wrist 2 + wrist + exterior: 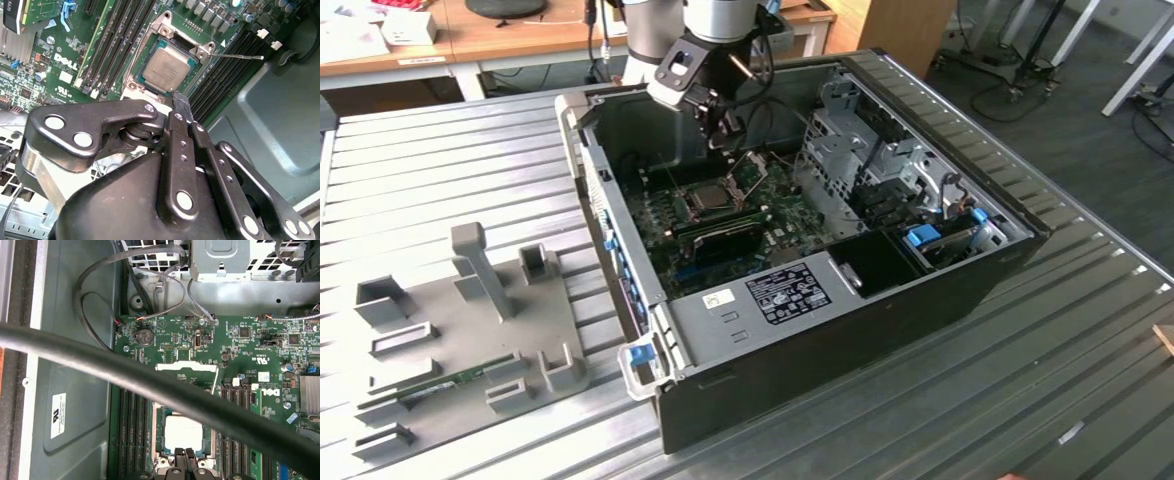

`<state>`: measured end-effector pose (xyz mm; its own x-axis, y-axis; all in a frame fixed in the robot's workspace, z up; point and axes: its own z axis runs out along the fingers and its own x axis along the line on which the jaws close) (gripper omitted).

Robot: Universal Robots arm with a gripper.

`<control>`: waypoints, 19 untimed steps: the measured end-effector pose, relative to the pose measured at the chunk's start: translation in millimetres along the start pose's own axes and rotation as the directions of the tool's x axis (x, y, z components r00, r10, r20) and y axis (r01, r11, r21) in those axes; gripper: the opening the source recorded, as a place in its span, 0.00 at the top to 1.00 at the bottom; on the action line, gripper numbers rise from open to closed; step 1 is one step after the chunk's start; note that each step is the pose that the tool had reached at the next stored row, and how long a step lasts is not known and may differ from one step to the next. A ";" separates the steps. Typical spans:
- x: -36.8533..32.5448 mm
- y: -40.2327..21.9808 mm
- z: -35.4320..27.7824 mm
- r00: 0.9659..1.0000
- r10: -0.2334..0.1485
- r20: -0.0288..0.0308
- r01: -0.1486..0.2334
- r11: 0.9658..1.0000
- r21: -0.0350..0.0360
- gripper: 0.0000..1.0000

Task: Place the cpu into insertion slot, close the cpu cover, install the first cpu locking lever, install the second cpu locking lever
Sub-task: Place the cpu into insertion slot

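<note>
The cpu [166, 67], a small square chip with a grey metal top, lies flat in the insertion slot [150, 37] on the green motherboard [781, 215]; in the first wrist view the cpu [183, 432] sits just beyond my fingertips. The cpu cover [186, 366], a thin silvery frame, stands raised at the far edge of the socket. A thin wire locking lever [240, 56] sticks out free beside the socket. My gripper [181, 100] hovers just above the chip's near edge, shut with nothing in it. From outside, the gripper [724, 140] hangs inside the case above the socket [710, 200].
The open computer case [987, 270] lies on a ribbed metal table. Memory slots [107, 45] flank the socket, with drive cages [854, 150] and loose cables [100, 285] close by. A grey fixture plate [467, 340] with upright blocks lies at the exterior view's left.
</note>
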<state>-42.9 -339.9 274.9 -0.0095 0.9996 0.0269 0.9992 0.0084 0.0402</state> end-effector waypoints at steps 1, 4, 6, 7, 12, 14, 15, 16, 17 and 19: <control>0.0 0.5 0.0 1.000 0.000 0.000 0.000 1.000 0.000 0.89; 0.0 1.8 0.1 1.000 0.000 0.000 0.000 1.000 0.000 0.89; 0.0 2.6 0.2 1.000 0.000 0.000 0.000 1.000 0.000 0.89; 0.0 3.0 0.2 1.000 0.000 0.000 0.000 1.000 0.000 0.89; 0.0 4.4 0.3 1.000 0.000 0.000 0.000 1.000 0.000 0.89; 0.0 4.8 0.3 1.000 0.000 0.000 0.000 1.000 0.000 0.89; 0.0 5.0 0.3 1.000 0.000 0.000 0.000 1.000 0.000 0.89; -0.1 5.9 0.4 1.000 0.000 0.000 0.000 1.000 0.000 0.89; 0.0 6.0 0.4 1.000 0.000 0.000 0.000 1.000 0.000 0.89; 0.0 6.1 0.4 1.000 0.000 0.000 0.000 1.000 0.000 0.89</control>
<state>-36.8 -339.9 274.8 -0.0094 0.9996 0.0270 0.9992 0.0083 0.0403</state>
